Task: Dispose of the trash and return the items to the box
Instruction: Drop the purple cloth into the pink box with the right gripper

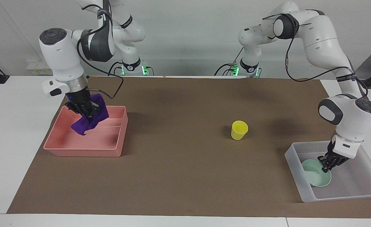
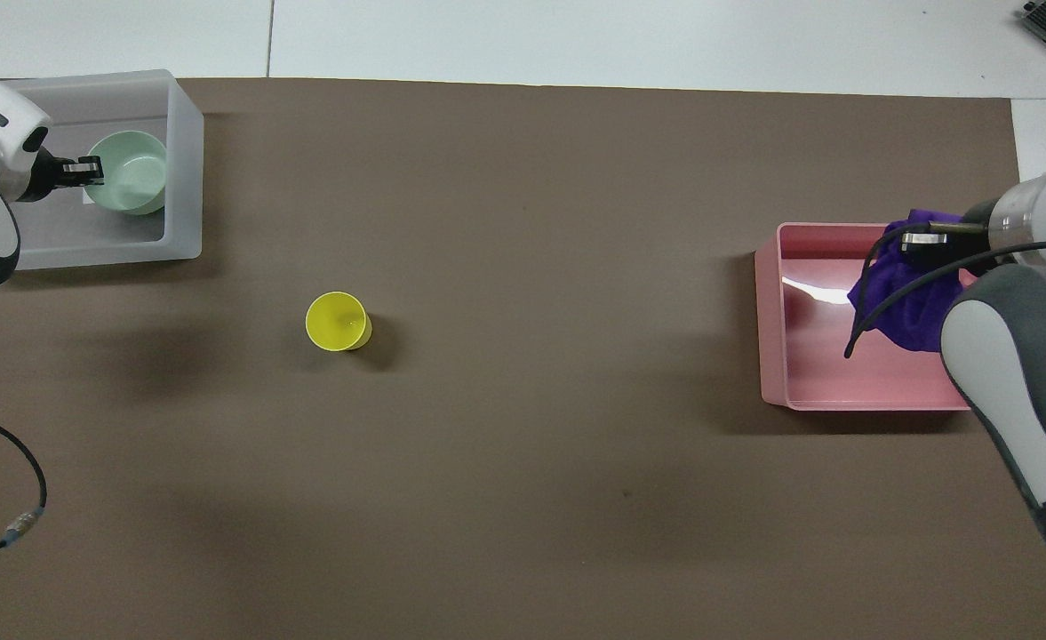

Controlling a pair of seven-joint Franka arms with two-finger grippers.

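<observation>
Facing view, read from the right arm's end of the bench point(image 1: 2, 142) across to the left arm's end. We see the right gripper point(image 1: 85, 114) raised over the pink bin point(image 1: 83, 152), its jaws clamped on the purple cloth wad point(image 1: 89, 121). The wad hangs from between the jaws, its lowest fold inside the bin's outline; we cannot tell whether it touches the floor. In the overhead view the same gripper point(image 2: 930, 240) and wad point(image 2: 900, 298) lie over the part of the pink bin point(image 2: 776, 320) toward the right arm's end of the bench. We see nothing else in that bin.

The yellow cup point(image 1: 239, 130) stands upright on the brown mat point(image 1: 179, 183), well apart from both bins and both grippers, with bare mat on every side of it. The overhead view shows the cup point(image 2: 338, 321) roughly midway between the mat's nearer and farther edges.

At the left arm's end, the translucent box point(image 1: 355, 192) sits at the corner of the mat farthest from the robots. The left gripper point(image 1: 327, 166) reaches down into it, jaws opening at the rim of the mint-green bowl point(image 1: 314, 178). The bowl is inside the box, low and slightly tilted; we cannot tell whether it rests on the floor. From overhead, the left gripper point(image 2: 87, 166) is releasing the bowl point(image 2: 131, 172) at its edge toward the left arm's end, and the bowl lies close to the box point(image 2: 187, 160) wall facing the cup.
</observation>
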